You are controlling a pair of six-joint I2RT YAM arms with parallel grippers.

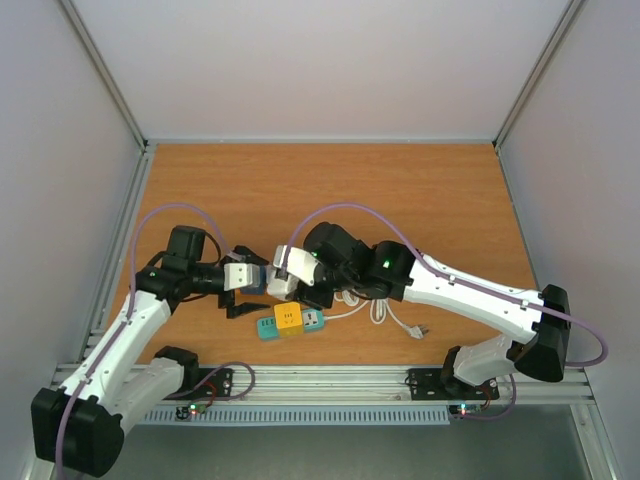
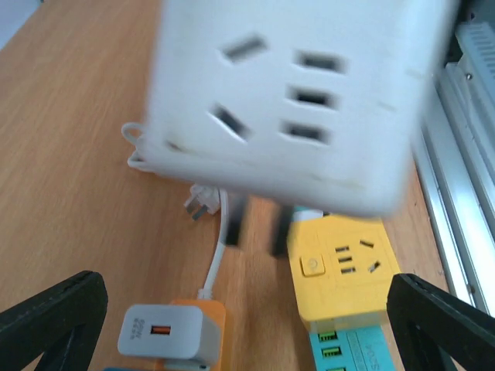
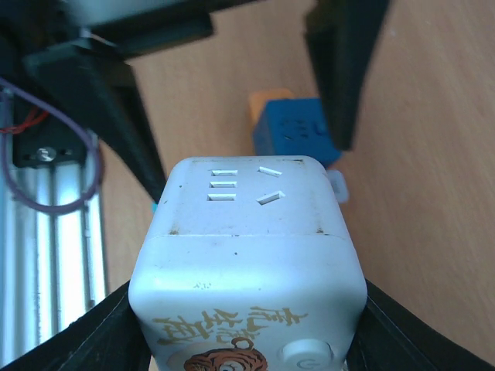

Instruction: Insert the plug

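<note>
Black and clenched, the right gripper (image 3: 247, 328) grips a white socket cube (image 3: 246, 232) by its sides, held off the wooden table (image 2: 69, 170) with the socket face turned toward the left gripper (image 2: 246, 286). That one is spread wide and holds nothing. Beneath the cube lie a yellow socket cube on a teal power strip and a white charger (image 2: 162, 334) – the plug (image 2: 197, 207) rests on the table beyond them, on its white cord (image 2: 219, 247).

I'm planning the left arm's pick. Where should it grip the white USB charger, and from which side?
Probably its two flat side faces, approached from the port-face end: the white USB charger rests against an orange block with its port facing the left wrist camera, inside the span of the open left gripper.
</note>
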